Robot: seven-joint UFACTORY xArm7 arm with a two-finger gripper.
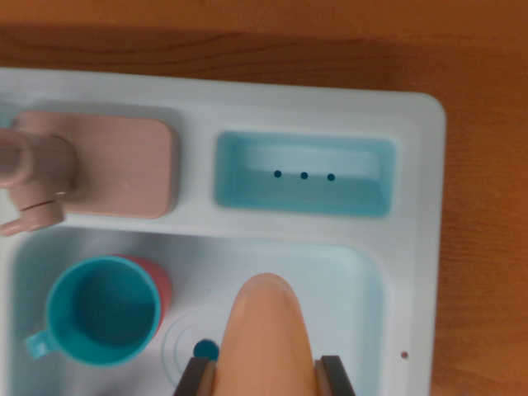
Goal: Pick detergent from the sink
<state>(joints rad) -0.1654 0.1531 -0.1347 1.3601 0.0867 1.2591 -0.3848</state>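
Far to the upper left of the end effector (pixel 266 381), a pink faucet (pixel 37 177) sits on its pink base (pixel 124 165) at the back ledge of the white toy sink (pixel 412 247), its spout turned left along the ledge.

Just left of the end effector, and slightly above it in the wrist view, a teal cup (pixel 101 311) stands upright on the basin floor, mouth open toward the camera and handle pointing to the lower left. A red thing (pixel 162 285) peeks out from behind its right rim; too little shows to say what it is.

The orange detergent bottle (pixel 266 338) sits between the two dark fingers (pixel 195 379) at the bottom edge, above the basin. Each finger lies along one flank of it, so the end effector looks clenched on the bottle. The hold is probably side-on because the bottle narrows there. Its long axis runs up and down the wrist view, the rounded tip pointing toward the back ledge.

A teal drain plug (pixel 205 349) lies just left of the bottle.

Above and slightly right of the end effector, a pale blue tray (pixel 304 173) with three dark dots is set into the ledge. The wooden table (pixel 487 206) runs along the right.
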